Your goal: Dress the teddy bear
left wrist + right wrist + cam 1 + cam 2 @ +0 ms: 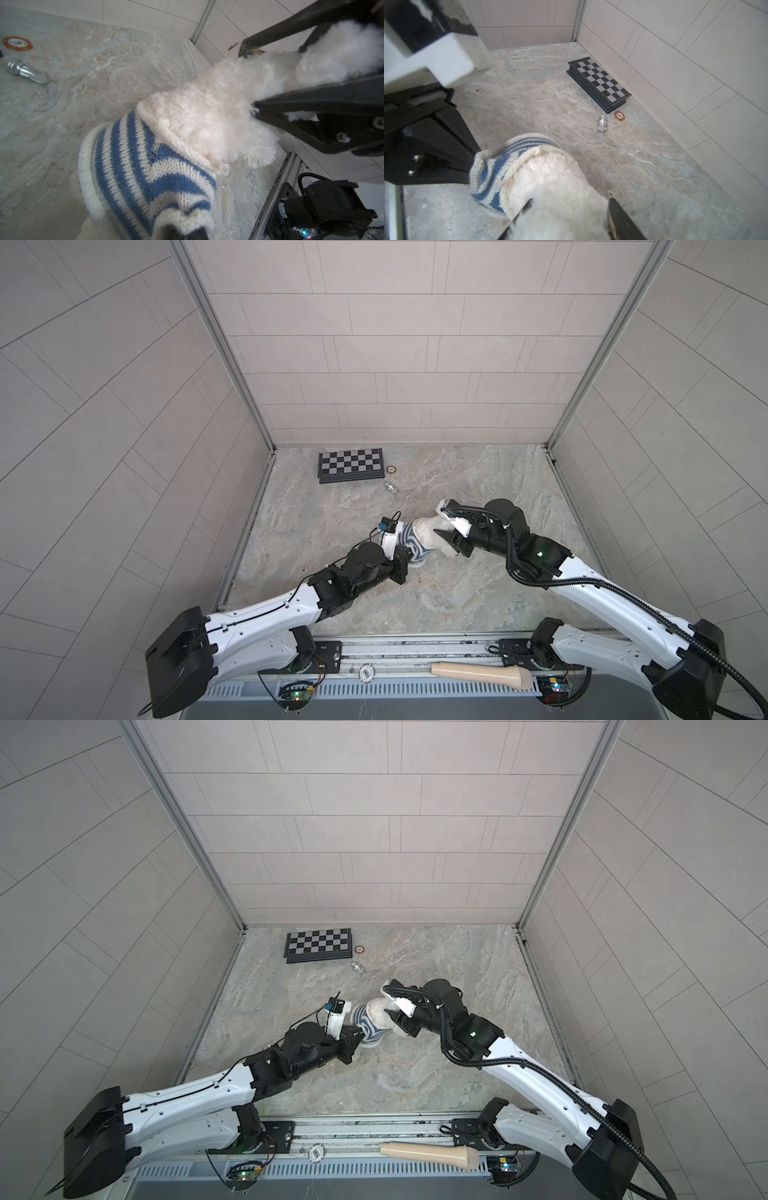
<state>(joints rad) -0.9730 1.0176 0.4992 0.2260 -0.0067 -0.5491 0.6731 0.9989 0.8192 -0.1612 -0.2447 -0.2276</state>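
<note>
The teddy bear point(432, 527) point(376, 1008) lies in the middle of the marble table, fluffy white, its head end sticking out of a blue-and-white striped knitted sweater point(409, 545) point(368, 1028). My left gripper point(410, 559) point(185, 233) is shut on the sweater's point(145, 176) white ribbed edge. At the bear's point(218, 116) point(556, 180) bare end my right gripper point(444, 541) point(569, 207) grips the fur, one black finger on each side of it. The sweater point(492, 172) covers only part of the body.
A folded chessboard point(351, 464) point(600, 83) lies against the back wall, with an orange poker chip point(391, 468) and a silver chess piece point(391, 487) beside it. A beige handle-shaped object point(482, 674) rests on the front rail. Tiled walls close in three sides.
</note>
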